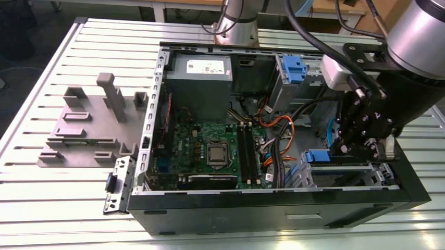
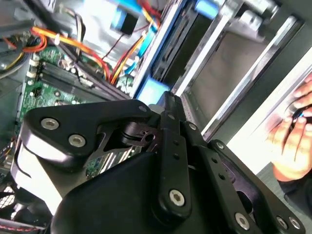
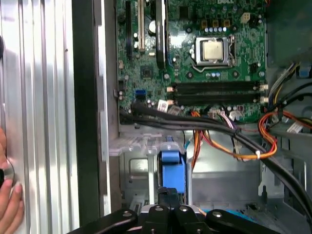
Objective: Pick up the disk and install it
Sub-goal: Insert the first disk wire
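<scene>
The disk shows mainly as the blue end of its carrier (image 1: 318, 156), sitting in the drive cage at the front corner of the open computer case, on the exterior view's right. Its metal body is hidden in the cage. My gripper (image 1: 342, 150) hangs right beside that blue end. In the first wrist view the black fingertips (image 3: 170, 194) are closed together against the edge of the blue carrier (image 3: 173, 168). In the second wrist view the gripper (image 2: 168, 100) is shut, with the blue piece (image 2: 153, 90) just beyond its tips. I see nothing between the fingers.
Another blue latch piece (image 1: 292, 70) and a grey box with a white sticker (image 1: 201, 70) sit at the back of the case (image 1: 278, 208). Orange and black cables (image 3: 229, 141) run past the motherboard (image 3: 204, 58). A grey fixture (image 1: 83, 125) stands on the slatted table. A person's hand (image 2: 292, 131) rests outside the case.
</scene>
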Controlling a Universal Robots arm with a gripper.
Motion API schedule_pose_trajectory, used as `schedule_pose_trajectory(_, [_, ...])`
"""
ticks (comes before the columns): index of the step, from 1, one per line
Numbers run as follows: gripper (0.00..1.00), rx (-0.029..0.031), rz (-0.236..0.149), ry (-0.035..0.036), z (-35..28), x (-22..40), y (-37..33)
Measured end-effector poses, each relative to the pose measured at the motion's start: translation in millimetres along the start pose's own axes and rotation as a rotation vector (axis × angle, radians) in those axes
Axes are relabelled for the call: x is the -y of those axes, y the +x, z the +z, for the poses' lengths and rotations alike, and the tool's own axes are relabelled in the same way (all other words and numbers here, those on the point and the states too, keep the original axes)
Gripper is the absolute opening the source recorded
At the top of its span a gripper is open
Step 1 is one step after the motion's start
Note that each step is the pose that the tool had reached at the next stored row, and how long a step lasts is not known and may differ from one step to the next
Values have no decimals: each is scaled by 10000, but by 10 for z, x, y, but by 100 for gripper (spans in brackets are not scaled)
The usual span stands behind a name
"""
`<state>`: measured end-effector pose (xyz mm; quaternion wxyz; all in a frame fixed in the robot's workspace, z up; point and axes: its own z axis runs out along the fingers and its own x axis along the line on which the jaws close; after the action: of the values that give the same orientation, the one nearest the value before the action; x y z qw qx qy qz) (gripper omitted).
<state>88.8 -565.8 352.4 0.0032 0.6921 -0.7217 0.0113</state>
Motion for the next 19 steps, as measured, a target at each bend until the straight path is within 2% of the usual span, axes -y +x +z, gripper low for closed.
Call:
schedule_pose_trajectory(6, [11,-1,0,-13,18,240,-10])
schedule_pose_trajectory(11, [11,-3,-1,-55,54,438,-21])
schedule_pose_trajectory(13, [11,0,-2,-63,58,467,-24])
schedule_pose_trajectory(19, [11,-2,-1,-68,40,469,-36])
